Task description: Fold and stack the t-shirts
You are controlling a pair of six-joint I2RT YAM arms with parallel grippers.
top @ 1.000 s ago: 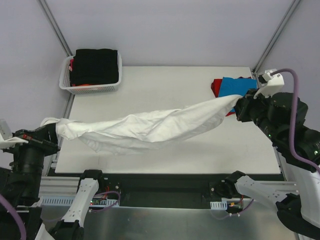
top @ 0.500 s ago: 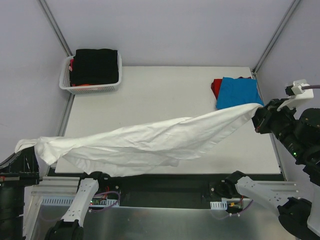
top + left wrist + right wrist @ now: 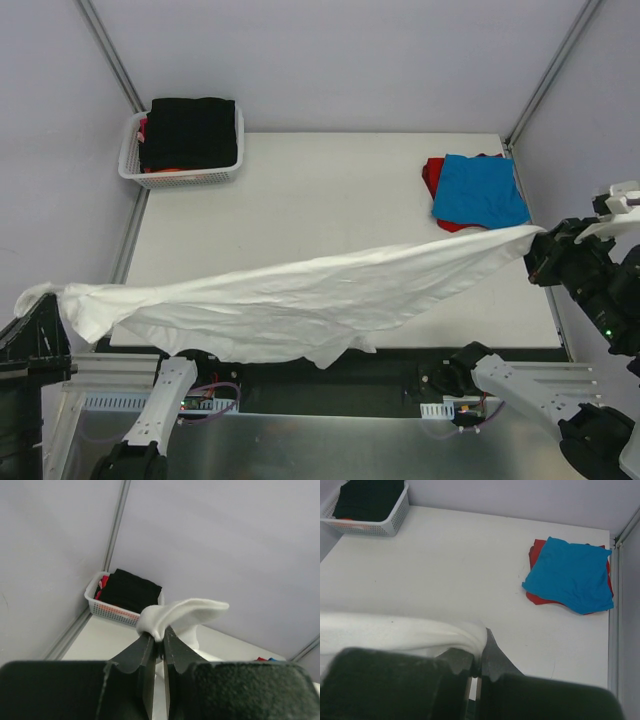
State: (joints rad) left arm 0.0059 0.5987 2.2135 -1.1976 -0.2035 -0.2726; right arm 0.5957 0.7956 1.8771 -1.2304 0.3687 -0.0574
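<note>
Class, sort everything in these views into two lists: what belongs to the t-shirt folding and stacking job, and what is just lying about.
Belongs to the job:
white t-shirt, stretched between the left hand and the right hand; blue t-shirt lying on red t-shirt; black t-shirt in the white basket; the basket itself; the table.

Just lying about:
nothing.
</note>
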